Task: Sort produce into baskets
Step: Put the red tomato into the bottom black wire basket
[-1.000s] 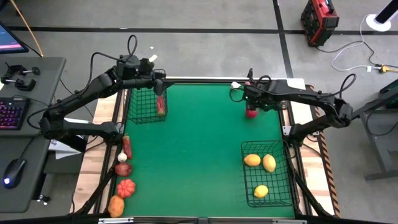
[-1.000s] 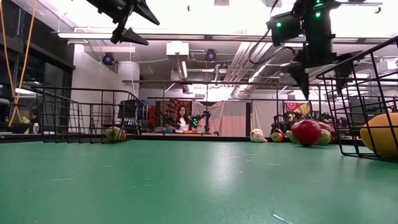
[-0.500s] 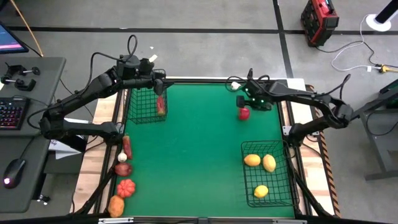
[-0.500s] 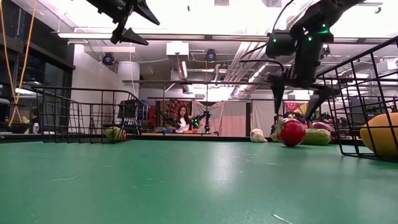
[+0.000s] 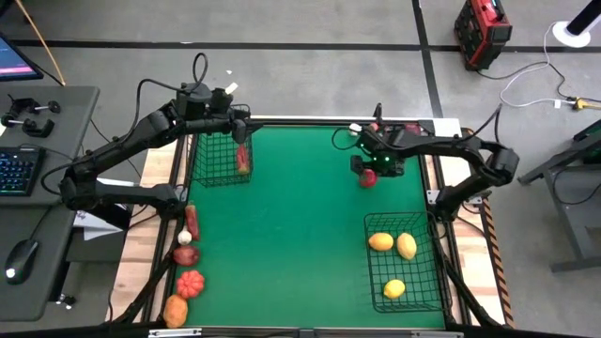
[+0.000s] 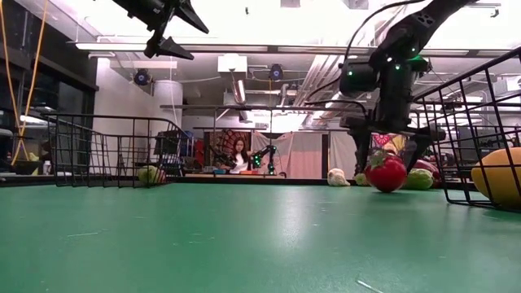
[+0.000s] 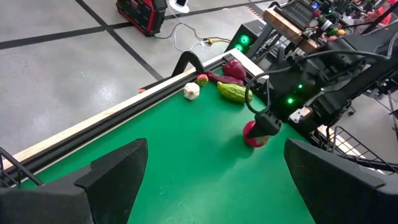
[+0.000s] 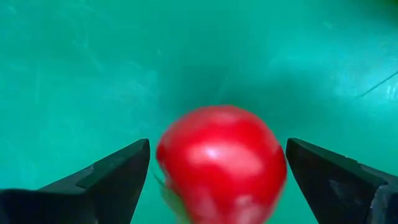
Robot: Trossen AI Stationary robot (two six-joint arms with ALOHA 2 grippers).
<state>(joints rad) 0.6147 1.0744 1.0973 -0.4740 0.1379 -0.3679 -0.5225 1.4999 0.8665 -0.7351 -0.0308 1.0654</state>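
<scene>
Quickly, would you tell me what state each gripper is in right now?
Left gripper: open, empty, above the small basket.
Right gripper: open around the red fruit, not gripping.

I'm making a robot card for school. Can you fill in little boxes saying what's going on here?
right gripper: open, fingers either side of the round red toy fruit on the green table
left gripper: open, above the smaller black wire basket
larger black wire basket: three yellow-orange toy fruits

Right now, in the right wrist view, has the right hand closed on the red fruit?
No. The right hand is open, its fingers standing clear on either side of the red fruit on the green mat.
</scene>
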